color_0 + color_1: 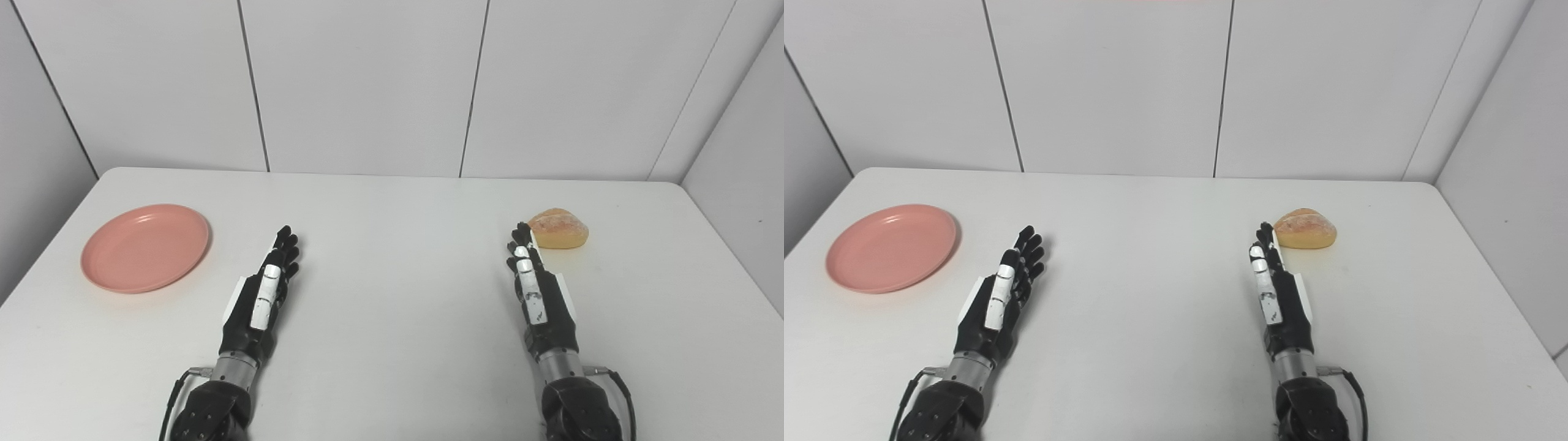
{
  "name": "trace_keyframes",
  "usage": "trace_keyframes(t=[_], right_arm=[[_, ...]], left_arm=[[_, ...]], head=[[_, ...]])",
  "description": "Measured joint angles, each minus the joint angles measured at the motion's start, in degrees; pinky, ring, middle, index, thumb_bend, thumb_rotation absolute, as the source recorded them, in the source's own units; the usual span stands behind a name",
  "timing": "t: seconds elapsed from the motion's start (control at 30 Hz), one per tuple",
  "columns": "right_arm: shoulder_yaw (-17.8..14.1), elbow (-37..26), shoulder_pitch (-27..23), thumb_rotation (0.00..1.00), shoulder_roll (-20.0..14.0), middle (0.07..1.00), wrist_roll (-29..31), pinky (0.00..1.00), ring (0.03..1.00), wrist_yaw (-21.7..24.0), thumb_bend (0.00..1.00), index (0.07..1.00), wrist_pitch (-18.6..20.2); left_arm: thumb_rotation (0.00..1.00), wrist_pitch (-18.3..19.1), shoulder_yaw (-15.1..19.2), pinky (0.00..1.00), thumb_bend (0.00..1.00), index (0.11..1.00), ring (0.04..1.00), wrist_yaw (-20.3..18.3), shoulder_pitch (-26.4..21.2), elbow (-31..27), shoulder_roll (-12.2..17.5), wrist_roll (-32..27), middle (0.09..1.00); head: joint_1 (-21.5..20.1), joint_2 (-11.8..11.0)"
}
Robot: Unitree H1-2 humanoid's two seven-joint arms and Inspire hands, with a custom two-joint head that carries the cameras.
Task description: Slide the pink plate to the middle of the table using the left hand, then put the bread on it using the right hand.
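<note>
The pink plate (146,247) lies flat and empty near the table's left edge. A golden bread roll (558,228) sits on the table at the right. My left hand (264,293) rests edge-on with fingers stretched forward, open and holding nothing, a short way right of the plate. My right hand (534,288) is likewise open with fingers extended; its fingertips come close to the bread's left side, and I cannot tell whether they touch it.
The white table (398,294) spans the view, with white wall panels (367,86) right behind its far edge and side walls close to its left and right edges.
</note>
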Motion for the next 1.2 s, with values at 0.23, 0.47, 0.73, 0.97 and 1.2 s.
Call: trace_keyframes(t=[0.23, 0.47, 0.73, 0.97, 1.2], right_arm=[[0.0, 0.1, 0.0, 0.94, 0.1, 1.000, 0.0, 1.00, 1.000, -0.4, 0.63, 1.000, -1.0], [-0.1, 0.1, 0.0, 0.94, 0.1, 1.000, -0.1, 1.00, 1.000, -0.8, 0.61, 1.000, -1.0], [-0.1, 0.1, 0.0, 0.93, 0.1, 1.000, 0.0, 1.00, 1.000, -0.9, 0.60, 1.000, -1.0], [-0.1, 0.1, 0.0, 0.93, 0.1, 1.000, 0.2, 1.00, 1.000, -0.8, 0.63, 1.000, -0.9], [0.0, -0.8, 0.5, 0.94, 0.1, 1.000, 1.8, 1.00, 1.000, -0.5, 0.63, 1.000, 1.6]], left_arm=[[1.00, 0.0, 0.1, 1.00, 0.69, 1.000, 1.000, 0.0, 0.0, 0.0, 0.0, -0.1, 1.000], [1.00, 0.0, 0.1, 1.00, 0.69, 1.000, 1.000, 0.0, 0.0, 0.0, 0.0, 0.0, 1.000], [1.00, 0.0, 0.1, 1.00, 0.70, 1.000, 1.000, 0.0, 0.0, 0.0, 0.0, 0.0, 1.000], [1.00, 0.0, 0.1, 1.00, 0.69, 1.000, 1.000, 0.0, 0.0, 0.0, 0.0, 0.0, 1.000], [1.00, 0.0, 0.0, 1.00, 0.69, 1.000, 1.000, 0.0, 0.0, -0.1, 0.0, 0.0, 1.000]], head=[[0.1, 0.1], [0.1, 0.2], [0.2, 0.2], [0.2, 0.3], [0.2, 0.4]])
